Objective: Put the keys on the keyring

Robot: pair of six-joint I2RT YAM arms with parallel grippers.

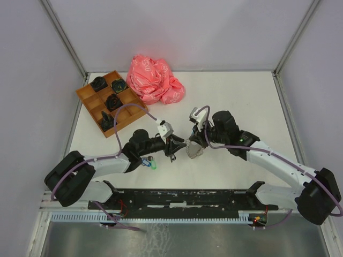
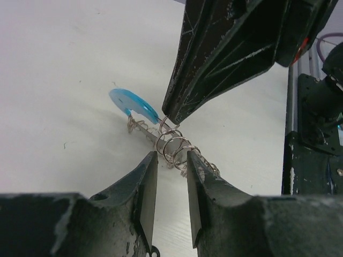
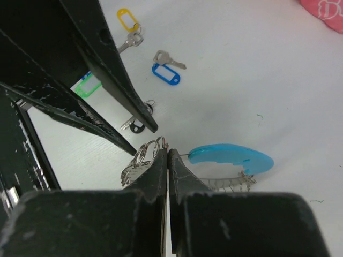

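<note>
From above, the white desk (image 1: 241, 96) sits between grey walls (image 1: 32, 80); the keyring (image 1: 194, 151) is at its centre. Left wrist: the left pincer (image 2: 170, 158) is spread astride its coils. Right wrist: the right pincer (image 3: 168, 155) pinches the keyring; keys (image 3: 166, 72) lie at 11 o'clock

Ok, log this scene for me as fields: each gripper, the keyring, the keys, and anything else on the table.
keyring: light blue segment beside its wire coils
right gripper: jaws shut on the coils
left gripper: jaws open, tips either side of the same coils
keys: loose on the table: yellow-tagged key, blue-tagged key, green tag, black-tagged key partly behind a left finger
tray: far left, black items in its compartments
pink bag: crumpled, far side, beside the tray
</note>
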